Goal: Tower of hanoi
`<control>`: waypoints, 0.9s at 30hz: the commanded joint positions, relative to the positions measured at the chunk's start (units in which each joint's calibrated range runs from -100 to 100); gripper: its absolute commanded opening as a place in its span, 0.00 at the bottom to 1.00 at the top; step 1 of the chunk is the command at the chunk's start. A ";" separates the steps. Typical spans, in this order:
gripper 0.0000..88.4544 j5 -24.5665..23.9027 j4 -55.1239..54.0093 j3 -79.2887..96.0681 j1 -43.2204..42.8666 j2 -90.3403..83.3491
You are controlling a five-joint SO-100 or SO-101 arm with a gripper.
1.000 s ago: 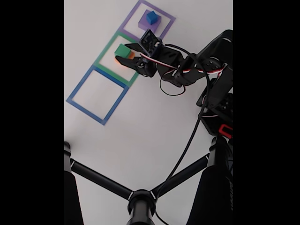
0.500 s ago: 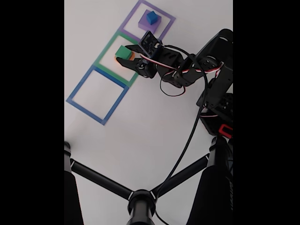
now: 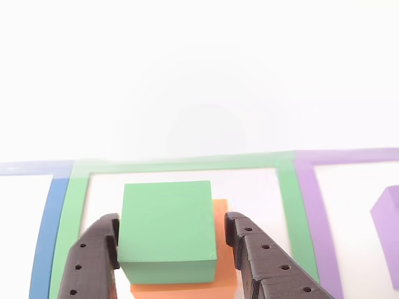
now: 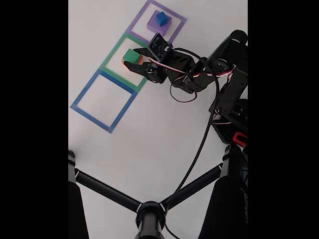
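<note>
We see a white worktop bearing three taped square outlines in a diagonal row: in the fixed view the blue outline lies lowest and leftmost, the green outline is in the middle, and the purple outline is at the top. A black tripod crosses the bottom of that view, and the black arm reaches in from the right with a cable looping beneath it. Of the blocks, the purple block sits inside the purple outline with the small blue block on top of it. In the other view we catch the purple block at the right edge. The orange block rests inside the green outline, and the green block is stacked on it, set toward the left so that a strip of orange shows on the right and below. In the fixed view the green block covers most of the orange block. The jaws stand open around the green block, one finger at each side: the left finger appears to touch its edge, while a narrow gap shows at the right. In the fixed view the jaws sit over the same stack.
</note>
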 commanded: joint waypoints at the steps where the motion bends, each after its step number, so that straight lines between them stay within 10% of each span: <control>1: 0.24 0.59 -1.24 -1.67 0.40 -0.42; 13: 0.25 0.59 5.32 -2.85 -1.42 -10.19; 27: 0.00 0.59 73.09 -17.03 2.70 -47.33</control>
